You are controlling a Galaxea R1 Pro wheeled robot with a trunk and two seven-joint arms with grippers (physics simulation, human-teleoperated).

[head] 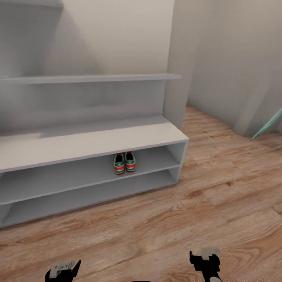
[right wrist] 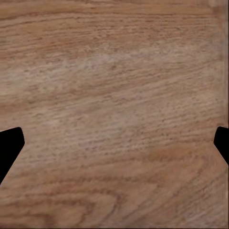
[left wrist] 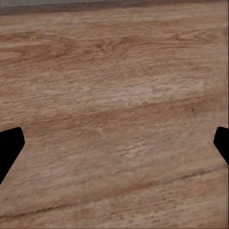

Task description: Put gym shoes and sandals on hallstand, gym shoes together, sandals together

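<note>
With both gym shoes [head: 124,162] side by side in the hallstand [head: 90,145] upper compartment at our twelve o'clock, our left claw [left wrist: 114,143] and right claw [right wrist: 114,143] hang spread and empty over the corridor floor [head: 219,196] — turning away, we risk clipping the rack's corner.

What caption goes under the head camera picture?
Two gym shoes side by side in the hallstand's upper compartment, above bare wood floor.
</note>
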